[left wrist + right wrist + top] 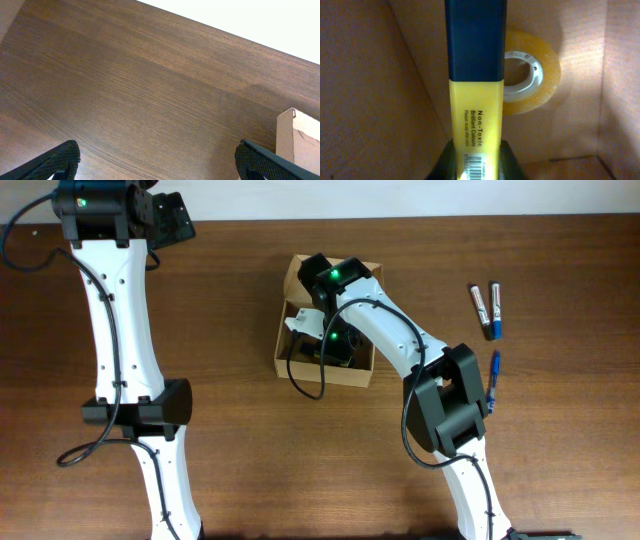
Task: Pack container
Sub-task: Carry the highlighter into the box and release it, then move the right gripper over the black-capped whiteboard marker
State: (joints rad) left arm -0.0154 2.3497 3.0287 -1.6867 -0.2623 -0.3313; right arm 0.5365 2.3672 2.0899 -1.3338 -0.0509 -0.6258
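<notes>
Right wrist view: right end effector (476, 162) clamps a yellow plastic highlighter with a dark-blue cap (476, 100) inside the tan cardboard container (365, 100), which sits mid-way across the brown wooden desk (230, 410). If let go while tilted, the highlighter could wedge against the clear tape roll (540, 75). Left end effector (157, 162) hangs wide open, empty.

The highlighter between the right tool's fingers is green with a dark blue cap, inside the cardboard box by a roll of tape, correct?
Not quite: the highlighter is yellow, not green, as the right wrist view shows. The rest stands: dark blue cap, between the fingers of the right tool, inside the cardboard box, by the roll of tape.
</notes>
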